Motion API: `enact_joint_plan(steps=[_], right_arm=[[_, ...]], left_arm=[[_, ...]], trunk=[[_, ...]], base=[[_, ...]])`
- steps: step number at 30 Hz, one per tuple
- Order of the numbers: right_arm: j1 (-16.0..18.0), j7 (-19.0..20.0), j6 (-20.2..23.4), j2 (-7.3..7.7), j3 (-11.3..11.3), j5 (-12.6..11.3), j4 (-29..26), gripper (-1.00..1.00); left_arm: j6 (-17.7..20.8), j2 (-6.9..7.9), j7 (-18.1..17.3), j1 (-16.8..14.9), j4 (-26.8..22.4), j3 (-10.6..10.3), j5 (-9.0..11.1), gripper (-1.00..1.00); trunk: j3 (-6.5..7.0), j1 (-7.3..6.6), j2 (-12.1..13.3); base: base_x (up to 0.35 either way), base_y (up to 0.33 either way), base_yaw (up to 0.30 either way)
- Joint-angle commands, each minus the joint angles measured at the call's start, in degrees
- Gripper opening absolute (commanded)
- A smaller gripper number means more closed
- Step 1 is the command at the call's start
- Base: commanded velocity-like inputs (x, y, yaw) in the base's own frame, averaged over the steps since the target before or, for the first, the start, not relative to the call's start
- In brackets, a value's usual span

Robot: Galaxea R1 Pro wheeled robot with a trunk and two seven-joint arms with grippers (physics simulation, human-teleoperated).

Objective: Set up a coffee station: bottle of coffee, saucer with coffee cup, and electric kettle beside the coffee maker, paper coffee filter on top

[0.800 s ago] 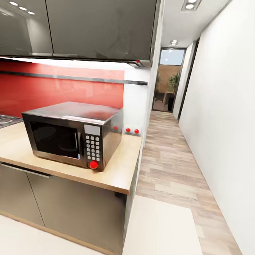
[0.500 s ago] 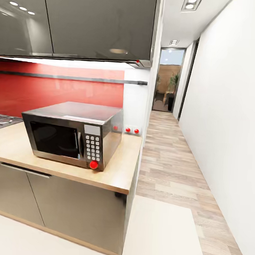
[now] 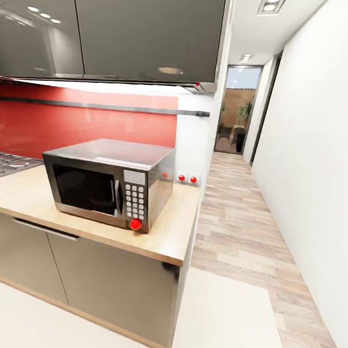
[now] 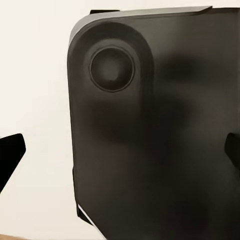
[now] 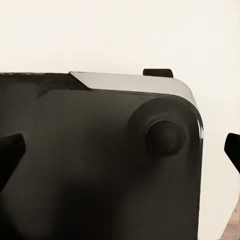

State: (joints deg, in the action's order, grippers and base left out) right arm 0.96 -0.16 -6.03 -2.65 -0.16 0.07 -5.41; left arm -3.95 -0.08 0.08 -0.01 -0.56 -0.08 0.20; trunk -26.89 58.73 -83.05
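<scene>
Head view: whole frame has slid right versus a moment ago, so that's the camera/base turning or rolling left, not the scene moving; microwave now sits nearer frame centre on the wooden countertop, more of the cooktop shows to the microwave's left, red backsplash behind it, upper cabinets above it, hallway off to its right. No coffee maker, coffee bottle, filter, saucer, cup or kettle around the microwave, so I'd judge the robot is in transit, scanning along the counter, with no placement step started. Left wrist view: left gripper fingertips at opposite edges, spread wide, nothing between them, looking at the robot's dark base over pale floor. Right wrist view: right gripper same story, tips far apart, empty, dark base corner below. Next need is likely to keep going left past the microwave to find the coffee maker
</scene>
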Motion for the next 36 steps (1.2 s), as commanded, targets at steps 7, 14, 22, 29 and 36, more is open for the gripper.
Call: enact_joint_plan(steps=[7,14,22,29,36], right_arm=[[0.0,0.0,-0.4,0.09,0.0,0.1,-0.6,1.00],[0.0,0.0,-0.4,0.08,0.1,0.1,-0.6,1.00],[0.0,0.0,-0.4,0.10,0.2,0.2,-0.7,1.00],[0.0,0.1,-0.4,0.10,0.2,0.3,-0.6,1.00],[0.0,-0.1,-0.5,0.10,0.2,0.3,-0.6,1.00]], left_arm=[[-0.1,-0.10,-0.1,0.0,0.0,0.2,0.0,1.00],[-0.1,-0.18,0.0,0.0,-0.1,-0.1,-0.1,1.00],[0.1,0.00,0.0,-0.1,-0.1,0.1,0.2,1.00],[0.1,-0.01,0.0,-0.1,-0.1,0.2,0.3,1.00],[0.2,-0.01,0.1,-0.2,-0.1,0.2,0.3,1.00]], trunk=[[-0.30,0.00,0.0],[0.05,-0.88,1.6],[1.27,-2.64,4.8],[2.51,-4.18,7.6],[3.76,-5.71,10.4]], base=[[0.000,0.000,0.270],[0.000,0.000,0.247],[0.000,0.000,0.079],[0.000,0.000,0.007],[0.000,0.000,0.222]])
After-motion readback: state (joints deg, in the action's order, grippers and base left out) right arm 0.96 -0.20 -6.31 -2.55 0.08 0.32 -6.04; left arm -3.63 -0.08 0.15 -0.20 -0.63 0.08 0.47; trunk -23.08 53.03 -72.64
